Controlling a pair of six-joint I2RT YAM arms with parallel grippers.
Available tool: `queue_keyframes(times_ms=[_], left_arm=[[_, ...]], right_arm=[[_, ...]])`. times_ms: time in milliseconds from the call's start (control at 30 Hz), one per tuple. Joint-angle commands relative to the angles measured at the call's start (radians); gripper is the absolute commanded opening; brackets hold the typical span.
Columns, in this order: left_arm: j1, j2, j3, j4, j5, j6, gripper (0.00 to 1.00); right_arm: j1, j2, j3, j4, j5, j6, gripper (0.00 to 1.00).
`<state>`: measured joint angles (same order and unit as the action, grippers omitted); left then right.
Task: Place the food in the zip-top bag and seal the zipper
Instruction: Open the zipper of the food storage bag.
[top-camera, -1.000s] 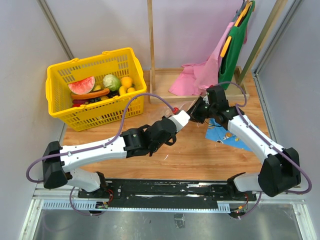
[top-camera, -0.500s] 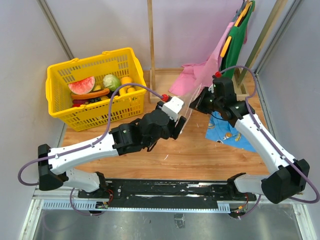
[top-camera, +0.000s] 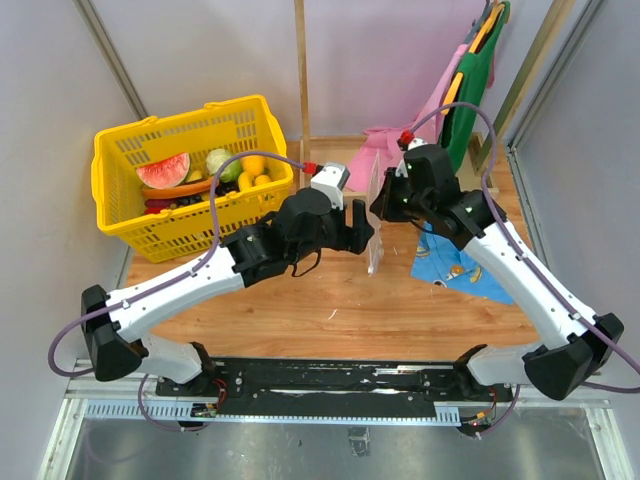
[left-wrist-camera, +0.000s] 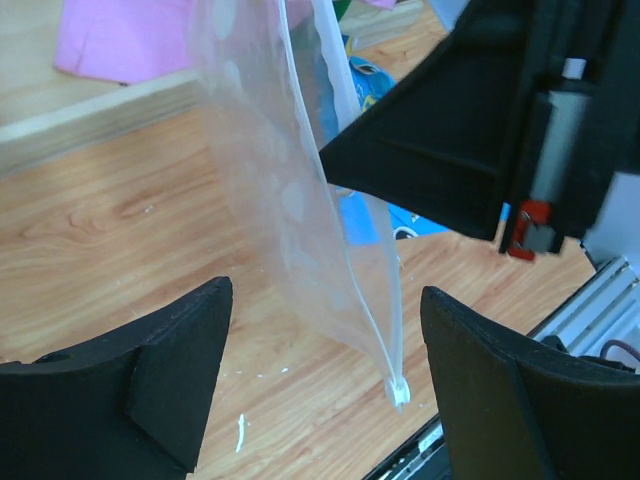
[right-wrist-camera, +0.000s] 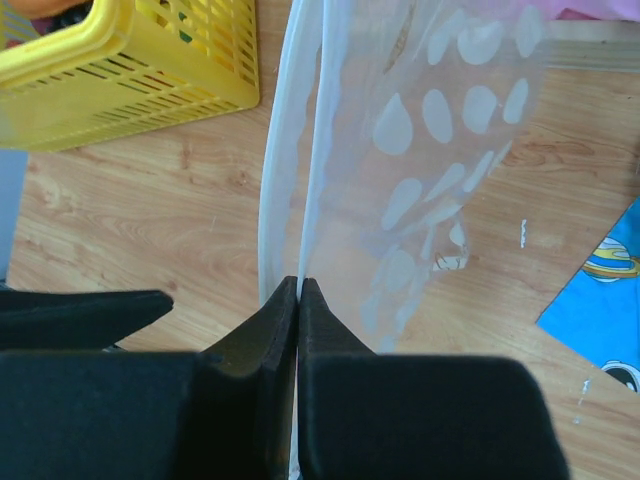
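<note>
Bag: clear, soft plastic bag (top-camera: 376, 212) printed with white round dots, hanging limp and upright over the middle of the counter (top-camera: 400, 310); its low corner may just clear the wood, hard to tell.
Zipper: thin white zipper (right-wrist-camera: 272, 180), its two strips running side by side along one bag edge.
Food: glossy toy food (top-camera: 205, 170) lies in the yellow slatted basket (top-camera: 180, 225) at the far left corner.
Cloths: blue printed cloth (top-camera: 455, 265) lies flat toward the right edge; a pink one (top-camera: 395, 150) is crumpled at the far edge.
Change: a second ago both hands met low on the bag; now it is lifted, and the left hand has let go.
Left hand: left hand (left-wrist-camera: 322, 300) released, its fingers spread wide beside the bag, apart from it.
Right hand: right hand (right-wrist-camera: 298, 285) clenched, grasping the bag at its zipper edge, arm raised.
</note>
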<state>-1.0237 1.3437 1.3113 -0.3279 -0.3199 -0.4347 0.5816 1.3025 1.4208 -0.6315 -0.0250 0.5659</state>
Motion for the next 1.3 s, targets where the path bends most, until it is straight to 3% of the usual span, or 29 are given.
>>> queue_keyframes(times_ms=[0, 200, 667, 967, 1100, 1267], left_arm=[[0.031, 0.021, 0.015, 0.024, 0.044, -0.098, 0.8], [0.043, 0.067, 0.009, 0.003, 0.014, -0.151, 0.78], [0.079, 0.1, -0.052, -0.015, -0.033, -0.197, 0.54], [0.093, 0.116, -0.047, -0.001, -0.021, -0.195, 0.47], [0.097, 0.129, -0.045, 0.009, -0.006, -0.198, 0.39], [0.097, 0.111, -0.066, 0.034, 0.007, -0.219, 0.12]], right_arm=[[0.054, 0.026, 0.047, -0.063, 0.084, -0.078, 0.01], [0.079, 0.041, 0.053, -0.061, 0.092, -0.086, 0.01], [0.089, 0.032, 0.027, -0.048, 0.067, -0.108, 0.01], [0.109, 0.047, 0.031, -0.062, 0.043, -0.136, 0.01], [0.126, 0.059, 0.045, -0.089, 0.067, -0.145, 0.02], [0.142, 0.067, 0.032, -0.112, 0.109, -0.136, 0.07]])
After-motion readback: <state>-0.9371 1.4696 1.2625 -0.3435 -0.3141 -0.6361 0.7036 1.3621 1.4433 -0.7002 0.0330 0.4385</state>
